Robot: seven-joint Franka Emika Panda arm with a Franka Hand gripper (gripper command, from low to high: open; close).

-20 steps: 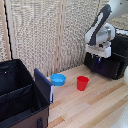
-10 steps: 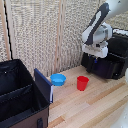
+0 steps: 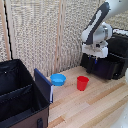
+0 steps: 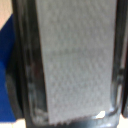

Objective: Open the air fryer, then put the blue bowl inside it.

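The air fryer (image 3: 114, 59) is a boxy black appliance at the exterior view's right. My gripper (image 3: 93, 60) hangs from the white arm right at the fryer's front face, fingers down by the drawer; they are too dark to tell open from shut. The wrist view is filled by a black frame around a grey perforated surface (image 4: 75, 60), very close and blurred, with a blue patch (image 4: 6, 47) at one edge. The blue bowl (image 3: 58, 79) sits on the wooden table, apart from the gripper, towards the exterior view's left.
A red cup (image 3: 82, 83) stands upright between the bowl and the fryer. A big black fabric case with dividers (image 3: 20, 97) fills the exterior view's lower left, with a blue-edged flap (image 3: 43, 85) beside the bowl. A slatted wall runs behind the table.
The arm and gripper have shifted slightly towards the exterior view's left at the fryer's front. Bowl and cup have not moved.
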